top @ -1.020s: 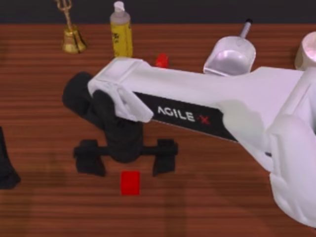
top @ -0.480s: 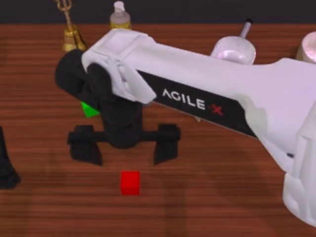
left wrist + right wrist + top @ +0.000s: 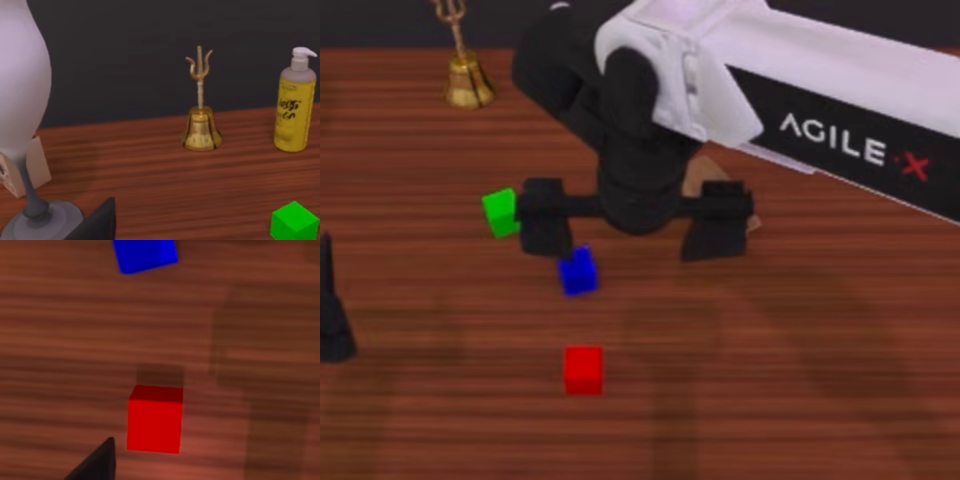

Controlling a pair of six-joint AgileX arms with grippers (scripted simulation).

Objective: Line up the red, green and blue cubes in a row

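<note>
Fingers of my right gripper (image 3: 632,228) stand wide apart and carry nothing, hanging over the middle of the bench (image 3: 800,350) in the top view. The left finger's tip sits just beside the green cube (image 3: 501,212), at its right, and just above the blue cube (image 3: 578,271) as the top view shows them; I cannot tell whether it touches either. The red cube (image 3: 584,370) lies nearer the front edge, well clear of both fingers, almost directly below the blue one in the top view. The right wrist view confirms red and blue apart on bare wood, with one dark fingertip (image 3: 95,462) at the picture's edge.

My left gripper (image 3: 332,320) is starting to shift slightly toward the back at the bench's left edge; its fingers' state I cannot tell.

Judgement: red appears placed as the row's anchor, and the step in hand is fetching the next cube. To do it well, I would centre the open fingers squarely over one cube only, align them with its flat faces, and descend vertically so the neighbouring cube is not nudged. Green and blue sit close together, so a skewed approach risks knocking one.
</note>
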